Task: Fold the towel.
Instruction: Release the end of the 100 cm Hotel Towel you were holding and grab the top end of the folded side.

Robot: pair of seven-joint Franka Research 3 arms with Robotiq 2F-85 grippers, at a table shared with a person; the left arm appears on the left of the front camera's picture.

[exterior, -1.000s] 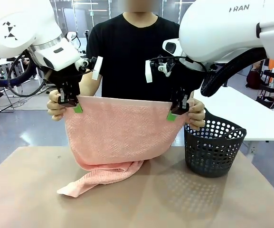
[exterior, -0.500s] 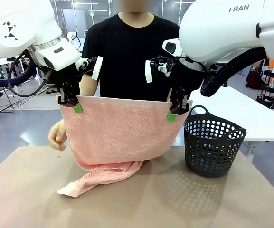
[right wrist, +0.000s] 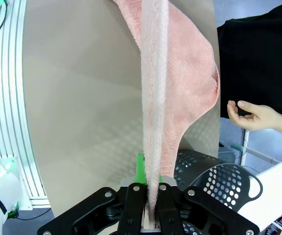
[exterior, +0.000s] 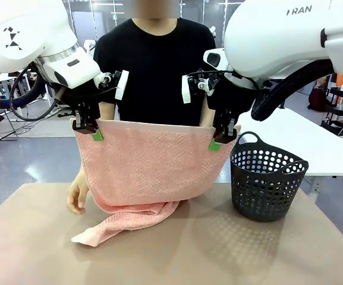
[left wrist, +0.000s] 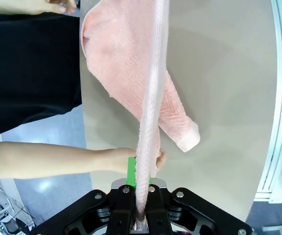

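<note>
At the far left, hand [exterior: 76, 196]: the person's, bare, fingers loosely curled, low beside the towel's left edge and just above the table; in the left wrist view [left wrist: 123, 159] it lies close to the hanging cloth.
Left gripper [exterior: 91, 129]: black with green pads, jaws clamped on the towel's upper left corner; in its wrist view [left wrist: 141, 196] the hem rises from between the fingers as a thin, fuzzy strip.
Towel [exterior: 147, 166]: salmon-pink terry, rectangular, with a woven zigzag texture. Its top hem is stretched almost straight between the two grippers. The cloth hangs as a flat sheet in front of the person, and its lower part is bunched on the table, with one rounded end trailing to the near left.
Shirt [exterior: 153, 71]: black, short-sleeved, behind the towel.
Table [exterior: 219, 255]: smooth, matte, tan top.
Right gripper [exterior: 220, 139]: same build, jaws clamped on the upper right corner; in its wrist view [right wrist: 150, 198] the hem runs straight up from the fingers.
Basket [exterior: 266, 190]: dark grey, round, tapering downward, its wall pierced by rows of round holes, with a loop handle at the rim. It stands upright on the table just beside the towel's right edge; cannot tell whether they touch.
</note>
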